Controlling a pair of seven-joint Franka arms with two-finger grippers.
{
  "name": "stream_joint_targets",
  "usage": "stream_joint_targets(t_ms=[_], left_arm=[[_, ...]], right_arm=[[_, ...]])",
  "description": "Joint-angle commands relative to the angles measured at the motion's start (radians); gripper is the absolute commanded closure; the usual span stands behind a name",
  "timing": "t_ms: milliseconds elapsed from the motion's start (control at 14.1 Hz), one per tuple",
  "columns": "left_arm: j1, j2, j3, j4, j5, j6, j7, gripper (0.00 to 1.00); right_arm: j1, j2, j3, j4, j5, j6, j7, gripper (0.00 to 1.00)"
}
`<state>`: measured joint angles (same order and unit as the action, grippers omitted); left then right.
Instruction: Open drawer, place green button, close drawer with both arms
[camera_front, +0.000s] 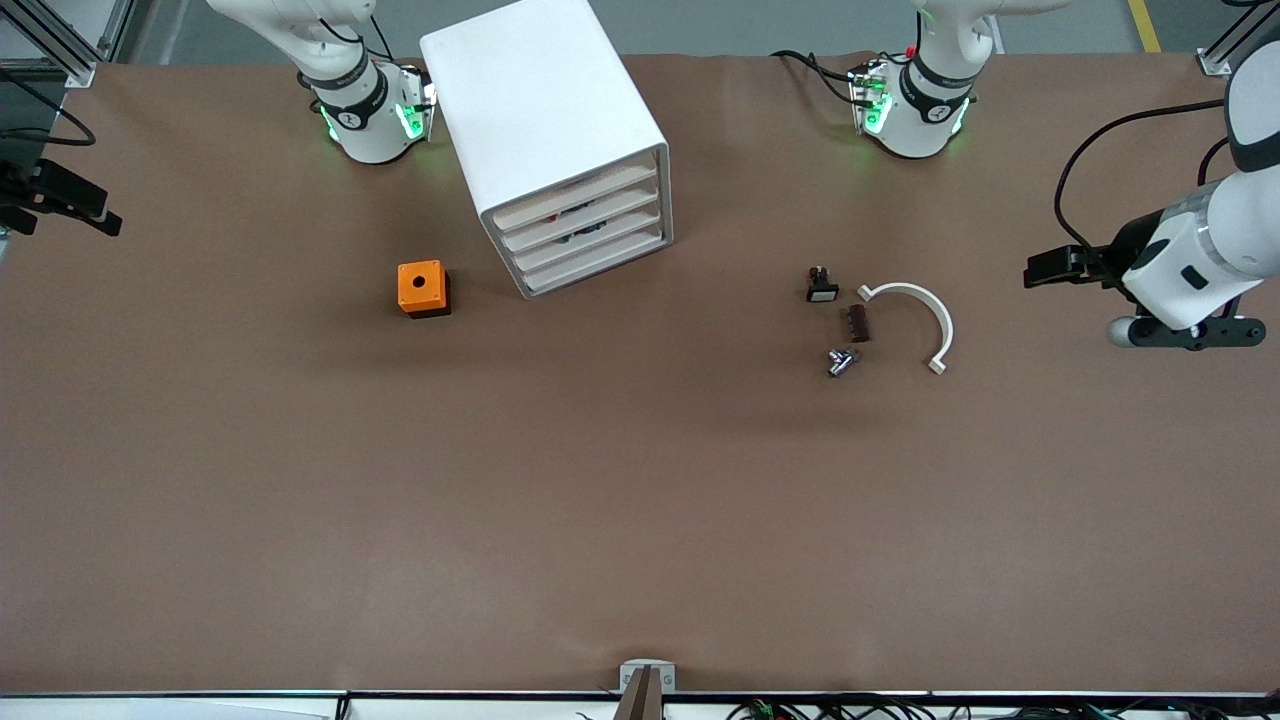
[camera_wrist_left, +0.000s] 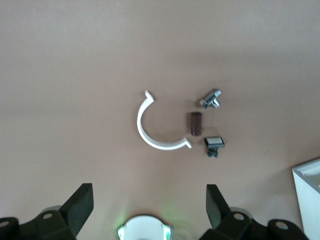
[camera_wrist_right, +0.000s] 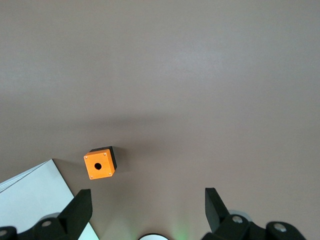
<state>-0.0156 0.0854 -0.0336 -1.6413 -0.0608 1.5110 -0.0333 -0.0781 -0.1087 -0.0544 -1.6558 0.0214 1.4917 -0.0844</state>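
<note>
The white cabinet (camera_front: 545, 110) stands near the robots' bases, its four drawers all shut. The drawer (camera_front: 590, 243), third down, is flush with the others. The button shows in the front view. My left gripper (camera_front: 1190, 333) (camera_wrist_left: 149, 195) hangs open and empty, high over the left arm's end of the table. My right gripper (camera_front: 60, 195) (camera_wrist_right: 148, 197) hangs open and empty, high over the right arm's end.
An orange box with a round hole (camera_front: 423, 288) (camera_wrist_right: 100, 165) sits beside the cabinet toward the right arm's end. Toward the left arm's end lie a black piece with a white face (camera_front: 821, 287) (camera_wrist_left: 214, 143), a brown piece (camera_front: 858, 323), a metal fitting (camera_front: 842, 362) and a white arc (camera_front: 930, 315) (camera_wrist_left: 150, 140).
</note>
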Motion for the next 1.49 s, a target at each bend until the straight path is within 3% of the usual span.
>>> stream_joint_targets(t_ms=[0,284,782,1421], left_arm=[[-0.047,-0.110,0.047,-0.137,0.022,0.126,0.020,0.01],[-0.055,-0.113,0.058,-0.034,0.070,0.127,0.020,0.00],[-0.058,-0.116,0.049,0.061,0.070,0.086,0.006,0.00],[-0.060,-0.111,0.041,0.066,0.059,0.043,0.009,0.00]], right_arm=[[-0.002,-0.020,0.005,0.001,-0.005,0.015,-0.011,0.00],[-0.002,-0.029,0.010,-0.001,-0.005,0.022,-0.011,0.00],[-0.003,-0.040,0.007,-0.004,-0.003,0.024,-0.011,0.00],[-0.006,-0.052,0.005,-0.009,-0.003,0.022,-0.011,0.00]])
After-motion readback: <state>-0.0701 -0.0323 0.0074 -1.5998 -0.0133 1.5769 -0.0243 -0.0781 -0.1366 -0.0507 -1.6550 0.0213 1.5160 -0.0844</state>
